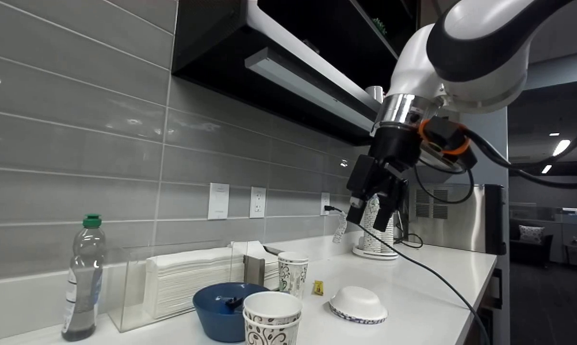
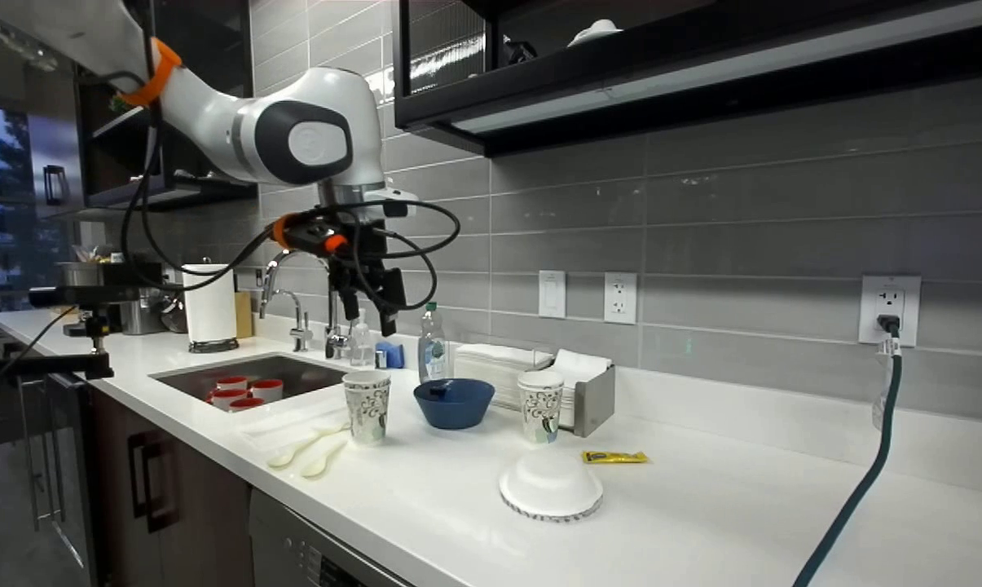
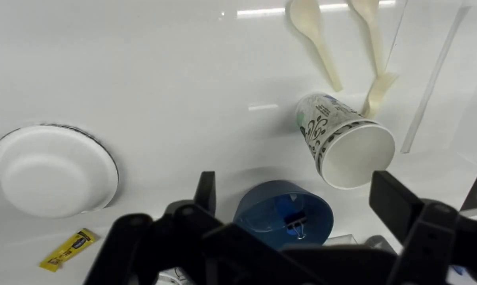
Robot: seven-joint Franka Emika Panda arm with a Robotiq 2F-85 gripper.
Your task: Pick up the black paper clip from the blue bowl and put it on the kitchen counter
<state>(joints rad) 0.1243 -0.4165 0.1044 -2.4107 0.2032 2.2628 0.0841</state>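
Observation:
The blue bowl (image 3: pixel 258 200) stands on the white kitchen counter (image 3: pixel 163 87); both exterior views show the bowl too (image 1: pixel 219 321) (image 2: pixel 455 410). The black paper clip (image 3: pixel 295 220), a binder clip with silver wire handles, lies inside the bowl against a brighter blue patch. Its dark shape also shows in an exterior view (image 1: pixel 233 303). My gripper (image 3: pixel 299 194) is open and empty, its fingers wide apart, with the bowl between them in the wrist view. In both exterior views the gripper (image 1: pixel 368 219) (image 2: pixel 370 318) hangs well above the counter, apart from the bowl. The gripper's body hides the bowl's lower edge in the wrist view.
Patterned cups (image 3: pixel 329 122) (image 2: pixel 541 412) stand on both sides of the bowl. A napkin holder (image 1: pixel 187 282) and a soap bottle (image 1: pixel 83 287) stand behind it. An upturned white dish (image 2: pixel 552 483), a yellow packet (image 2: pixel 614 457) and pale spoons (image 3: pixel 313 27) lie nearby. A dark cabinet (image 1: pixel 288 62) overhangs.

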